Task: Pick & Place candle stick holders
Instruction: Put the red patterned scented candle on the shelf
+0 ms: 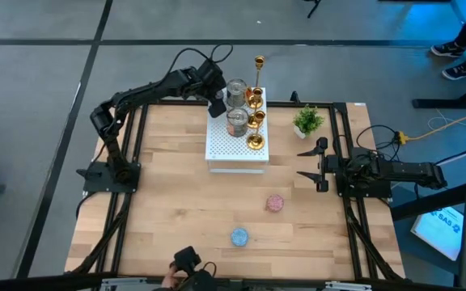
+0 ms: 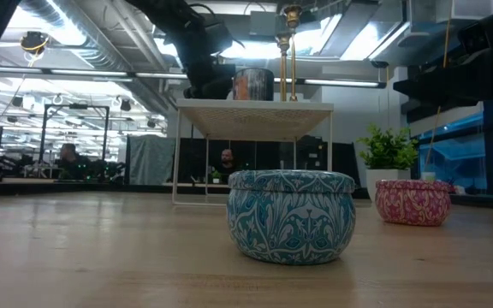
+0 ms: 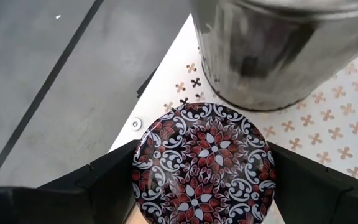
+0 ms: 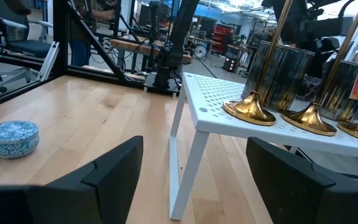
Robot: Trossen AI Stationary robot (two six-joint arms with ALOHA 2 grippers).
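1. Left gripper [image 3: 197, 186] brackets a small round tin with a dark red floral lid [image 3: 202, 163], seated on the white perforated stand [image 3: 328, 134], fingers parted.
2. Widen fully, rise straight; the silvery cylindrical cup [image 3: 278, 50] stands just ahead.
3. Right gripper [image 1: 310, 165] waits open, well apart.

holders [image 1: 253, 109] crowd box [image 1: 237, 149]; foreground holds two tins

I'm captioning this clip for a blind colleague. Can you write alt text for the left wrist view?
A round tin with a red, black and white floral lid sits between the left end effector's two dark fingers, at the edge of a white perforated shelf. Just beyond it on the shelf stands a silvery cylindrical cup, with grey floor past the shelf's edge.
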